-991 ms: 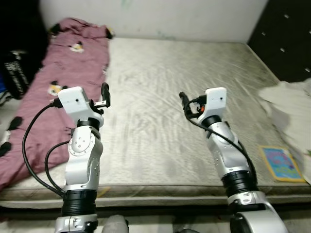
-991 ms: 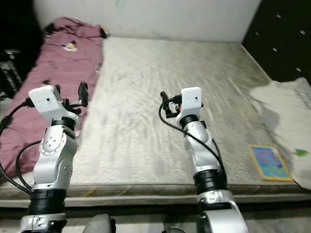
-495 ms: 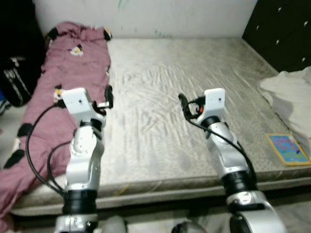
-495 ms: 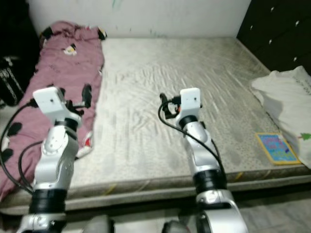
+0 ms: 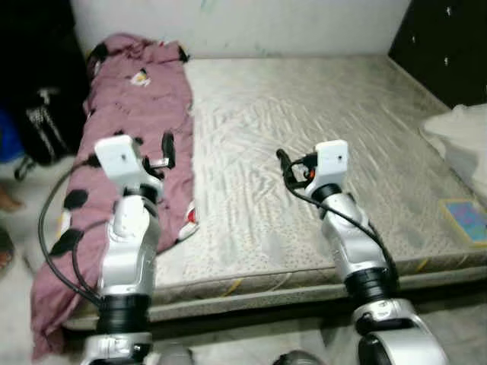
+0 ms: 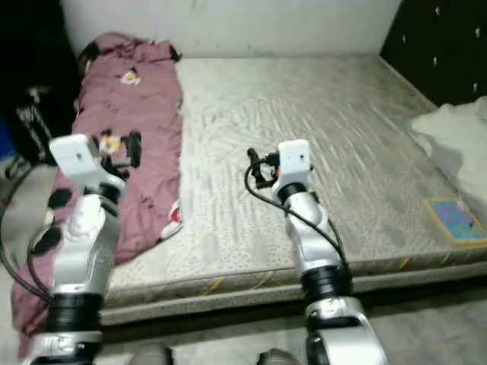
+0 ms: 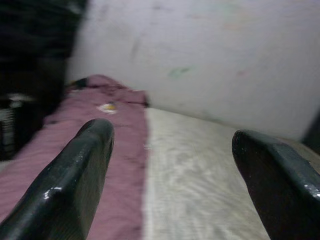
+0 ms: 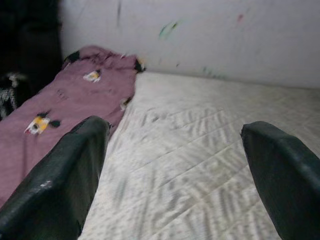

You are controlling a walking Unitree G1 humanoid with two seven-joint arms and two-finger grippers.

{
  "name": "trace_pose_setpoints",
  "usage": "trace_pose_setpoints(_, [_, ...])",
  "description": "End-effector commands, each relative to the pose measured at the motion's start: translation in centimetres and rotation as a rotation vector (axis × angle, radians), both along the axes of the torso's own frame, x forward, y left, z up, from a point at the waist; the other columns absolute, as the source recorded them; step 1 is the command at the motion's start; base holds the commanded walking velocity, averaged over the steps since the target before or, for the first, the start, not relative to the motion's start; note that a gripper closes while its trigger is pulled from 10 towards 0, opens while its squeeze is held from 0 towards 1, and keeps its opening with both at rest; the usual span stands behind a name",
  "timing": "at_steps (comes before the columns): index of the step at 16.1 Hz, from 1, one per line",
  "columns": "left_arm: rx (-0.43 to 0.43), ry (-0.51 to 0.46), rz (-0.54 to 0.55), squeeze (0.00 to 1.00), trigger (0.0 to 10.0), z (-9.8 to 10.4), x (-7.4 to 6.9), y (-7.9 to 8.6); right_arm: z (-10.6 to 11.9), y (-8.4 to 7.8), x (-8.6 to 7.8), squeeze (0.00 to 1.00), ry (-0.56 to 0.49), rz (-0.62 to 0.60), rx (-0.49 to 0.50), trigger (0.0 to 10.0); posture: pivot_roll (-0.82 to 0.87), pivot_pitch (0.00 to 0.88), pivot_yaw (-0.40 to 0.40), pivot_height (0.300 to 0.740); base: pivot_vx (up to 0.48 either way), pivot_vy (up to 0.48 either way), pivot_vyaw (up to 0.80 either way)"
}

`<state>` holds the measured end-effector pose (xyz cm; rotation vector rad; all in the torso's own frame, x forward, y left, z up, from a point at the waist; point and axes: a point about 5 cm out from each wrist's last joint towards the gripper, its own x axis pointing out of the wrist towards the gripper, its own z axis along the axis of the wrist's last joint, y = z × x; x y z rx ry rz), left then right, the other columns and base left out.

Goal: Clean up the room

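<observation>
A maroon blanket (image 5: 133,99) with small cartoon prints lies along the left side of a bare grey mattress (image 5: 319,99), and its near end hangs over the front edge towards the floor. My left gripper (image 5: 166,146) is held up over the blanket's near part, open and empty; its wide-apart fingers (image 7: 75,180) frame blanket and mattress. My right gripper (image 5: 283,161) hovers over the middle of the mattress, also open with nothing in it, fingers (image 8: 65,180) spread.
A white bundle of cloth (image 5: 464,137) lies at the right edge of the bed, with a colourful flat book (image 5: 466,219) nearer the front. A black bag (image 5: 42,122) stands on the floor left of the bed. A dark headboard (image 5: 449,38) stands at the back right.
The camera has drawn back and turned a little: the bed's front edge, the blanket's hanging end and the floor at left now show. Both arms keep the same raised pose.
</observation>
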<state>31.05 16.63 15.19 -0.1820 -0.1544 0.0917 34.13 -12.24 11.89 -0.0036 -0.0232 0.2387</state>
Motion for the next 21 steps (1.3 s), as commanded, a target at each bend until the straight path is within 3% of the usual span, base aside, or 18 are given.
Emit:
trace_pose_setpoints(1, [0.007, -0.002, 0.020, 0.00, 10.0, 0.1, 0.0, 0.5, 0.8, 0.7, 0.3, 0.00, -0.029, 0.020, 0.006, 10.0, 0.06, 0.000, -0.050, 0.740, 0.000, 0.480, 0.00])
trace_pose_setpoints(7, [-0.002, 0.023, 0.011, 0.00, 10.0, -0.7, -0.6, 0.2, 0.6, 0.6, 0.0, 0.00, -0.016, 0.019, 0.006, 10.0, 0.05, 0.000, -0.059, 0.740, 0.000, 0.480, 0.00])
trace_pose_setpoints(11, [-0.004, 0.052, -0.001, 0.00, 10.0, -1.4, -1.5, 0.0, 0.3, -0.1, -0.9, 0.00, 0.000, 0.003, 0.008, 10.0, 0.04, 0.000, -0.058, 0.740, 0.000, 0.480, 0.00])
trace_pose_setpoints(19, [-0.008, 0.076, -0.025, 0.00, 10.0, -1.7, -2.1, -0.6, -0.6, -0.8, -2.2, 0.00, 0.051, -0.016, 0.006, 10.0, 0.03, 0.007, -0.060, 0.740, 0.000, 0.480, 0.00])
trace_pose_setpoints(21, [0.007, 0.063, -0.025, 0.00, 10.0, -1.6, -2.4, -0.6, -0.8, -0.9, -2.4, 0.00, 0.064, -0.015, -0.003, 10.0, 0.03, 0.020, -0.065, 0.740, 0.000, 0.000, 0.00])
